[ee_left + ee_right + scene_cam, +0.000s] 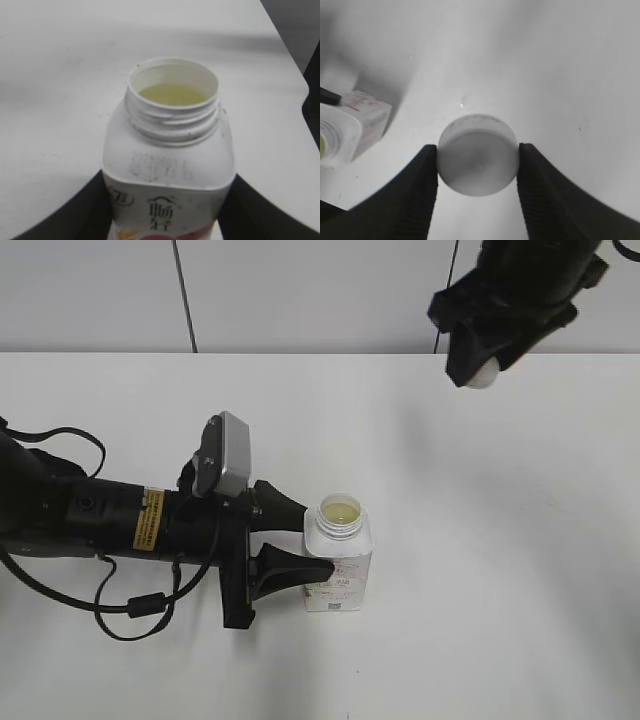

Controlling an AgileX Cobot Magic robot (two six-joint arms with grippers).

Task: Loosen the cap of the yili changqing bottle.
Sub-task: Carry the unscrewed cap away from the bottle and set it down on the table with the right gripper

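The yili changqing bottle (337,565) stands upright on the white table, its threaded neck uncapped and pale yellow liquid showing inside (171,94). My left gripper (305,538) is shut on the bottle's body, one black finger on each side, as the left wrist view also shows (167,210). The round white cap (477,155) is off the bottle, clamped between the two black fingers of my right gripper (478,157). In the exterior view that gripper (482,370) hangs high at the back right, the cap (481,376) peeking out below it. The bottle (345,132) sits at the left edge of the right wrist view.
The white table (500,570) spreads to the right and front of the bottle. The left arm (110,520) with its looping cables (130,605) lies across the left side of the table. A pale wall (300,290) rises behind the table's far edge.
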